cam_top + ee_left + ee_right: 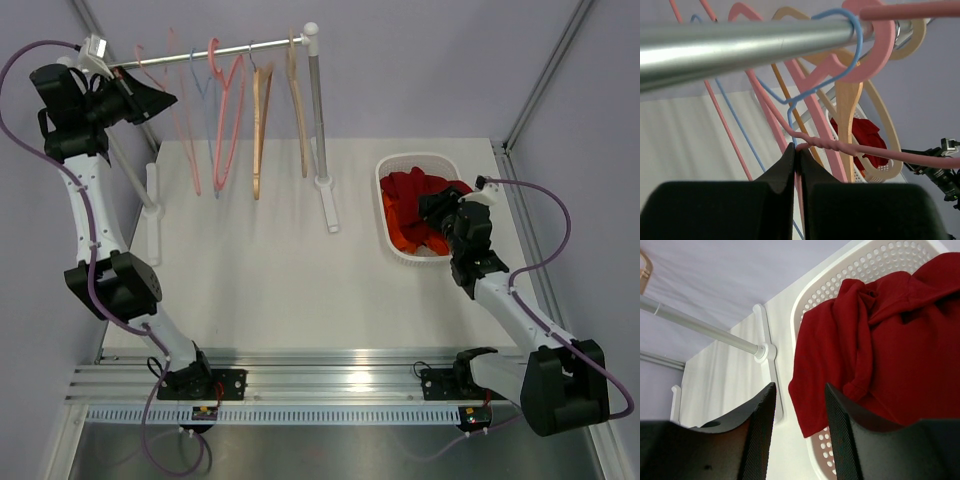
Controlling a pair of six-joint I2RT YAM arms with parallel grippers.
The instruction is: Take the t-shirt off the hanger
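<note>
- Right of the rack [318, 120], the red t-shirt [410, 188] lies in the white basket [400, 163], one fold over its rim.
- Right gripper [800, 387] hovers above it, jaws half apart, empty.
- Left gripper [796, 150], at the rack's left end, is pinched shut against a pink hanger [865, 150].
- Risk: tugging could unhook that hanger.

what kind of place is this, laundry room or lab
Probably a robot lab bench: white table, small clothes rail with empty hangers, basket of red clothes.
</note>
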